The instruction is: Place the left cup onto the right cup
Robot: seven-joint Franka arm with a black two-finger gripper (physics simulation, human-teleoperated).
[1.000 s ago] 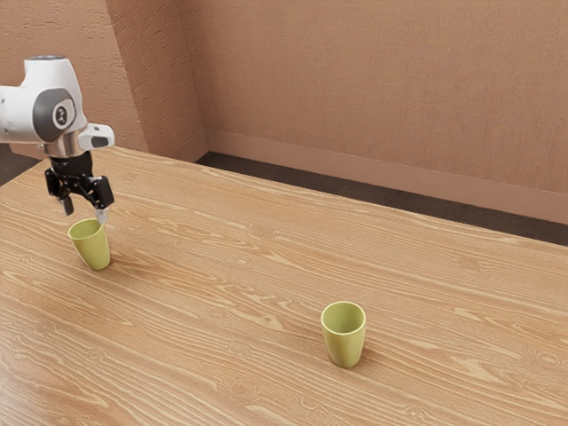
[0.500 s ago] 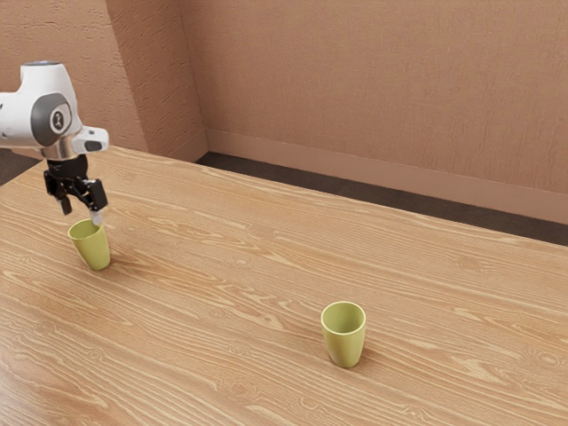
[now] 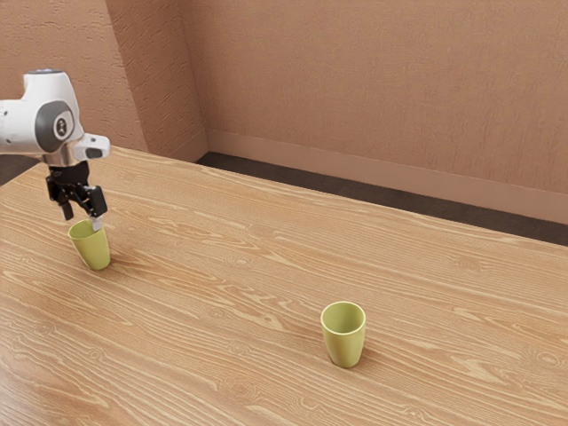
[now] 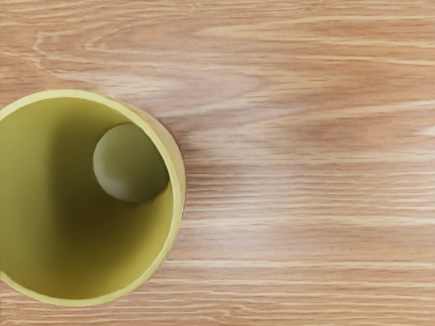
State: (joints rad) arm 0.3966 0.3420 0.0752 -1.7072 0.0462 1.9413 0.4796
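**Inspection: gripper over the left cup, right cup standing apart**

Surface and room. A broad table (image 3: 266,266) of light brown wood, with strong wavy grain running along its length, takes up the lower part of the exterior view. Behind it stands a wall (image 3: 373,80) of rough, tan, plaster-like texture, with a corner recess at the exterior view's upper left. A plain baseboard (image 3: 399,176) runs along the foot of the wall above a strip of dark floor (image 3: 399,197).

Arm pose. The arm (image 3: 40,120), white with a grey round joint, enters at the exterior view's upper left. Its black gripper (image 3: 81,219) points down at the table and hangs directly above the left cup (image 3: 91,247). The fingers are spread apart. One pale fingertip sits at the cup's far rim, while the other is off to the side; they do not clasp the cup from two sides.

Task items. The left cup stands upright on the table near the exterior view's left edge. The right cup (image 3: 343,335) stands upright well apart from it, toward the lower middle of the view.

Materials and shapes. Both cups are matt olive-green, handleless and tapered, narrower at the base. In the wrist view, the left cup (image 4: 41,204) shows a thin round rim, a shaded inner wall and a small round bottom, with wood grain (image 4: 306,170) beside it.
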